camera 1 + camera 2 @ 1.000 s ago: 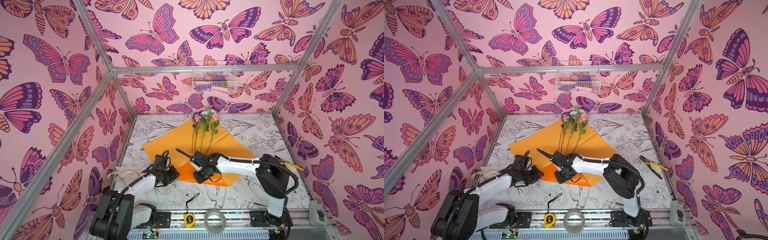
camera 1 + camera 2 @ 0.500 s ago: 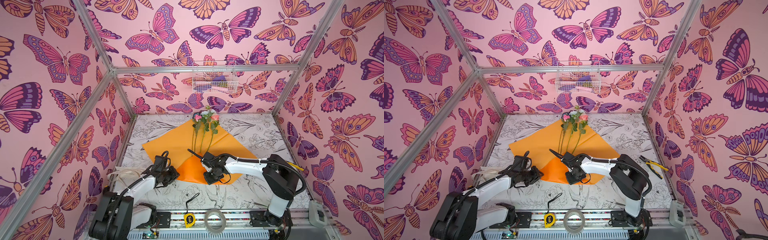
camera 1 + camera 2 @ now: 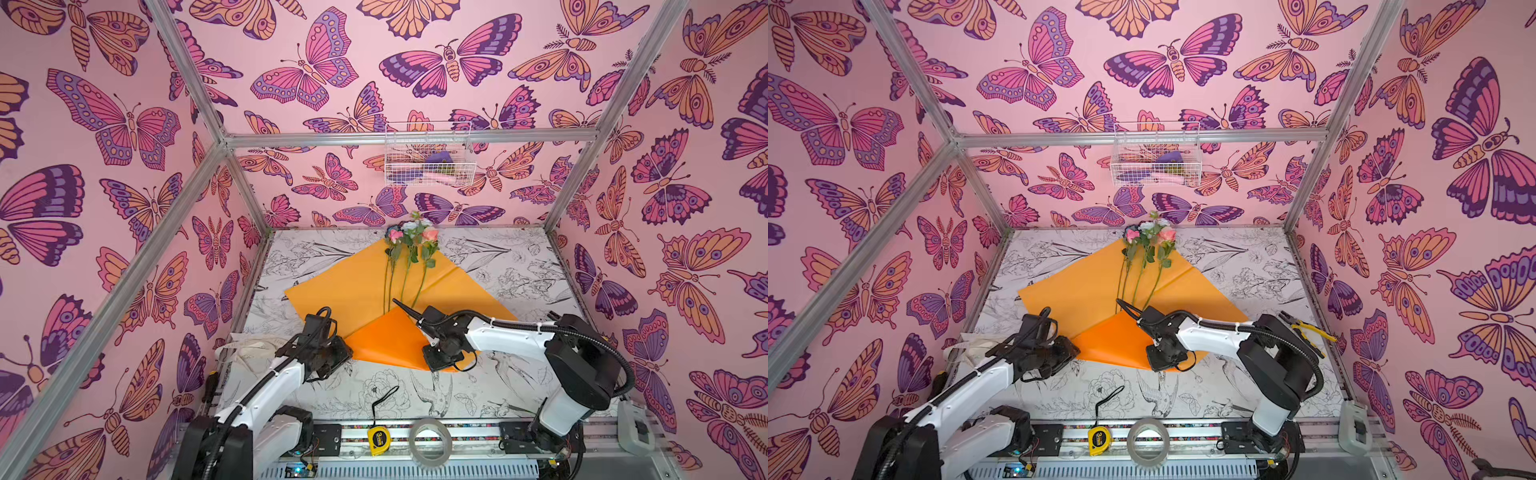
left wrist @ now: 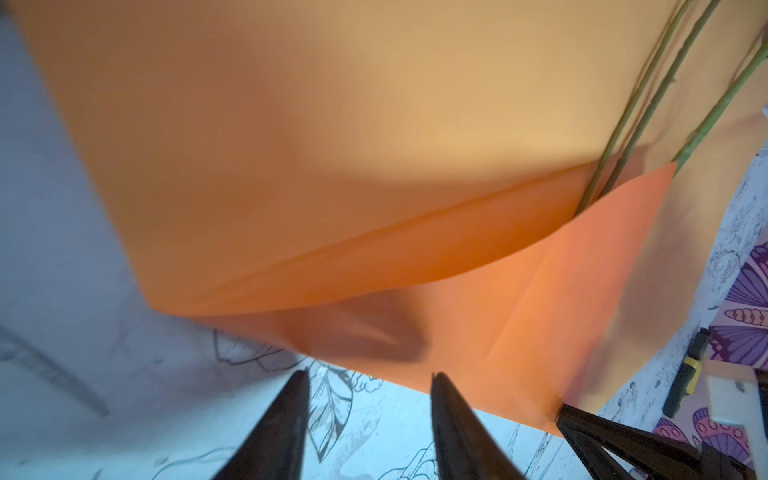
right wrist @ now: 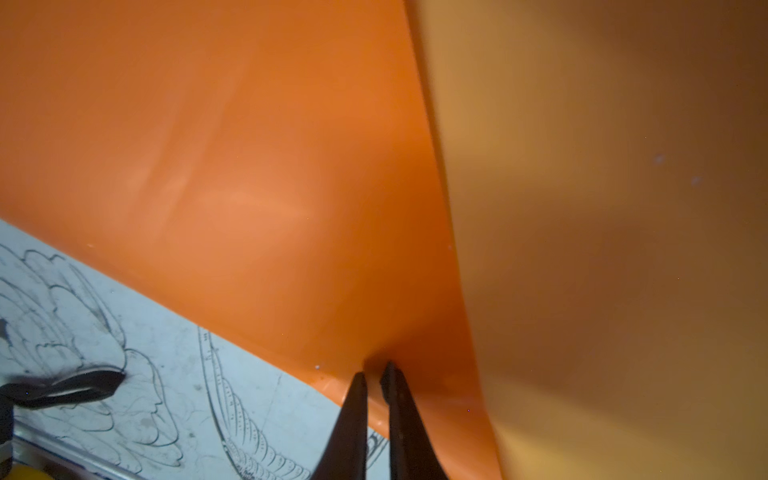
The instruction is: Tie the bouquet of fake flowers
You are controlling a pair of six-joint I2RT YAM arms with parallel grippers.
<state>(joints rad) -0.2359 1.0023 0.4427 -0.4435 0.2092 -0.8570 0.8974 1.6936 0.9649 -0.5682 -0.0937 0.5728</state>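
Found bouquet (image 3: 410, 245) lying mid-table in both top views, blooms toward back wall, stems pointing to front. Saw it resting on wrapping paper (image 3: 340, 291), spread flat like a diamond on table (image 3: 511, 266), not yet rolled round stems. Noted front corner of paper folded back over stem ends, flap darker orange than rest, w/ stems slipping under it in left wrist view.

Spotted left gripper (image 3: 344, 353) low at flap's left end, just beside paper; touching or not, couldn't tell. Checked left wrist view: jaws apart, gripping nothing, only printed table btwn fingers (image 4: 286, 428).

Caught right gripper (image 5: 374, 370) pinched on paper's front edge, fingertips nearly meeting, sheet dimpled there. Placed it, in top views, near flap's right front corner, arm reaching in from right side.

Logged yellow tape measure (image 3: 378, 438) and tape roll (image 3: 430, 441) along front rail, side by side, well apart from paper. Noticed pliers (image 3: 1308, 332) near right wall, cream cloth (image 3: 249, 347) bunched at table's left edge by left arm, wire basket (image 3: 428, 160) hung on back wall above blooms.
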